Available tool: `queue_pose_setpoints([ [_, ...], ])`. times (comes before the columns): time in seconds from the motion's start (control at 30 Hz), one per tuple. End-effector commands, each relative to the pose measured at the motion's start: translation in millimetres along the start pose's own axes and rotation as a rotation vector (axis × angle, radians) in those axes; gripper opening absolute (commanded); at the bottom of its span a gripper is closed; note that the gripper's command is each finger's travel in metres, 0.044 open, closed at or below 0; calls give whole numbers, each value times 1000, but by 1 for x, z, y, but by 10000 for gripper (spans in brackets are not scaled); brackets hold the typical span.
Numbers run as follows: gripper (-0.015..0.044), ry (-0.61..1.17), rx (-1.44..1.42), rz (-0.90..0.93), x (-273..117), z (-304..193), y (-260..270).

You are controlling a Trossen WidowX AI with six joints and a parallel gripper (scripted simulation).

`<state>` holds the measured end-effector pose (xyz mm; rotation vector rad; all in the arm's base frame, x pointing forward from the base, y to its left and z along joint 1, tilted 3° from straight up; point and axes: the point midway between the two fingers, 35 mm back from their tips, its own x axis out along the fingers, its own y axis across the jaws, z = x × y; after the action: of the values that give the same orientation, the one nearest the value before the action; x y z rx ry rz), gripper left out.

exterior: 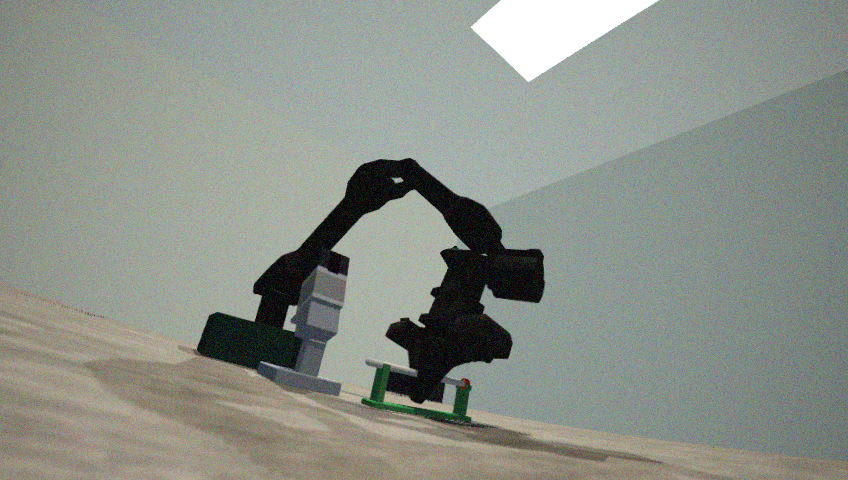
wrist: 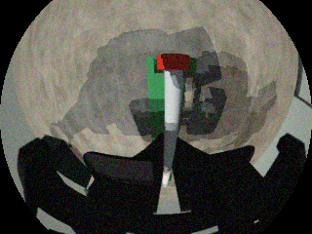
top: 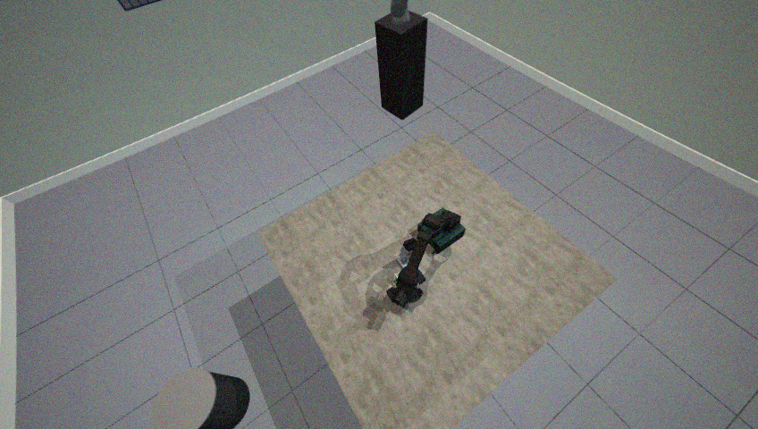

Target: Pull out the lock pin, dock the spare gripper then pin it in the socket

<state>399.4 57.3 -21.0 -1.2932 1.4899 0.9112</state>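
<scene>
A white pin [exterior: 374, 362] [wrist: 173, 102] with a red head [exterior: 465, 383] [wrist: 175, 61] runs level across the two posts of a green frame [exterior: 415, 410] [wrist: 155, 93]. My gripper [top: 406, 295] [exterior: 421, 392] [wrist: 166, 136] is shut on the pin between the posts, its fingers pointing down and its tips just above the frame's base. The fingers hide the middle of the pin. A pale blue-grey upright unit [exterior: 320, 302] with a dark top stands on a flat base [exterior: 295, 378] between the frame and my arm's base. The frames do not show clearly whether it is the spare gripper.
My arm's dark green base [top: 449, 239] [exterior: 241, 340] stands behind the grey unit. A beige mat [top: 494, 298] lies under everything. Behind the frame, a dark block [exterior: 401, 386] shows in the exterior view. A black pillar [top: 401, 69] stands off the mat, far back.
</scene>
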Motion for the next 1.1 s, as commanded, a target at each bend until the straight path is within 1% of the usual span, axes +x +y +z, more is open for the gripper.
queue_pose_setpoints([
  [0.0, 0, 3, -5, -1, 1, 0, 0],
  [0.2, 0, 3, -5, -1, -8, -2, -1],
  [0.7, 0, 3, -5, -1, -66, -18, 0],
  [0.8, 0, 3, -5, -1, -67, -18, 0],
  [0.83, 7, 7, -12, 10, -60, -17, 2],
  [1.07, 0, 7, -12, 10, -60, -17, 2],
])
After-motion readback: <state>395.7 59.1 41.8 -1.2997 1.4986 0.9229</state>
